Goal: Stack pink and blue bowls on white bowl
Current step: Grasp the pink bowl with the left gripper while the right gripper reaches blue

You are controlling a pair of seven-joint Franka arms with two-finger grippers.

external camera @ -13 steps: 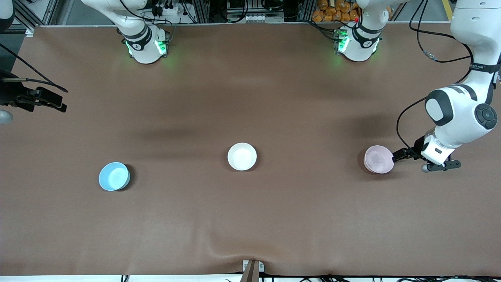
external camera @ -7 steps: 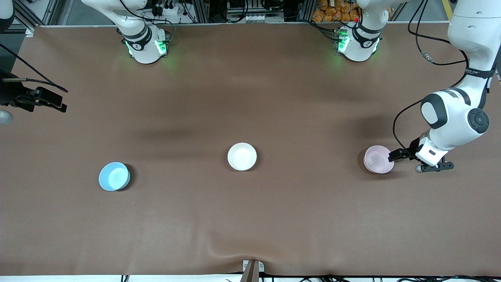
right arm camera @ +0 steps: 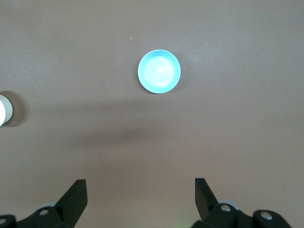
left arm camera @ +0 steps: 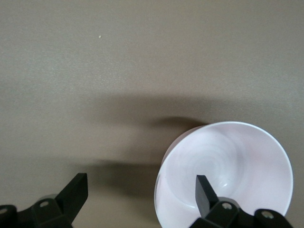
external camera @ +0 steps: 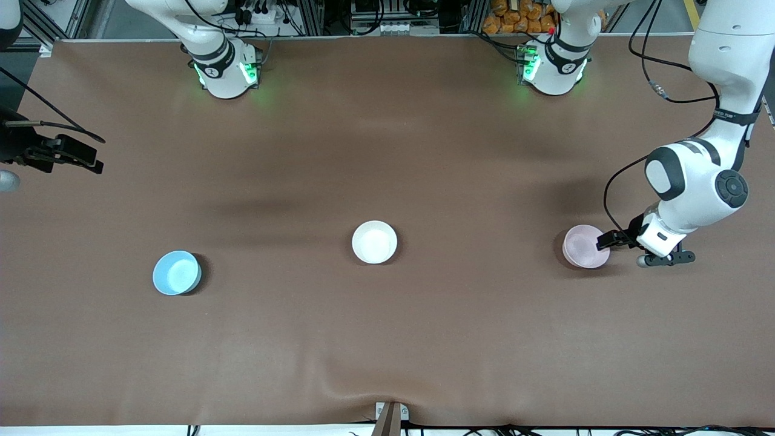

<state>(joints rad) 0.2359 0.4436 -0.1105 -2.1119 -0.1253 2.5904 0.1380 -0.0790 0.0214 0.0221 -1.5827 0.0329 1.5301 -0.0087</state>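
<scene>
The pale pink bowl (external camera: 584, 246) (left arm camera: 237, 161) sits toward the left arm's end of the table. My left gripper (external camera: 619, 244) (left arm camera: 141, 176) is open and low at that bowl's rim. One of its fingers (left arm camera: 205, 192) is over the bowl's inside and the other is over bare table, so the rim lies between them. The white bowl (external camera: 375, 241) (right arm camera: 4, 115) stands mid-table. The sky-blue bowl (external camera: 176, 272) (right arm camera: 159, 71) sits toward the right arm's end. My right gripper (external camera: 57, 154) (right arm camera: 139, 183) waits open and high over the table's edge at that end, holding nothing.
A brown mat covers the table (external camera: 387, 339). The two arm bases (external camera: 227, 69) (external camera: 552, 66) stand along the edge farthest from the front camera. A small metal bracket (external camera: 390, 415) sits at the nearest edge. All three bowls stand upright, well apart.
The left arm has shifted a little toward the pink bowl, bringing one finger over its rim. The right arm and all three bowls have not moved.
</scene>
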